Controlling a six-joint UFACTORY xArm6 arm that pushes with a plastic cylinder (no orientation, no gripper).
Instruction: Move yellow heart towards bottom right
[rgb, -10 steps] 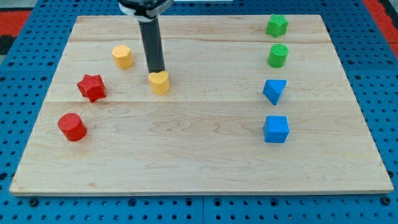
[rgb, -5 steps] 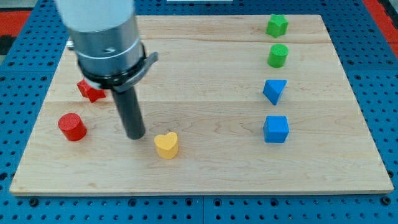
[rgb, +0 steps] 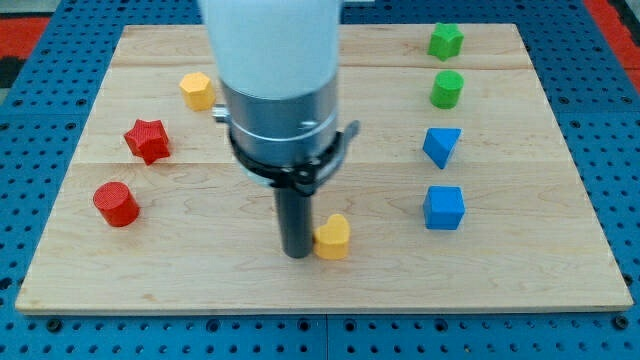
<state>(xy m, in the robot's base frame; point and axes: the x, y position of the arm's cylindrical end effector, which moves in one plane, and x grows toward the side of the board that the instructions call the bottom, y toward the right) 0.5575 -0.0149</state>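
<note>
The yellow heart (rgb: 334, 238) lies near the view's bottom, about midway across the board. My tip (rgb: 296, 253) stands right against its left side, touching it. The rod and the arm's large grey and white body rise above it and hide the board's middle behind them.
A yellow hexagon block (rgb: 197, 90) sits at the upper left. A red star (rgb: 146, 140) and a red cylinder (rgb: 116, 203) are at the left. At the right stand a green star (rgb: 445, 41), a green cylinder (rgb: 447, 89), a blue triangle (rgb: 441, 146) and a blue cube (rgb: 444, 208).
The yellow heart has slid from the upper left of centre down and to the right. My tip has followed it, moving down and then right, and now touches its left side.
</note>
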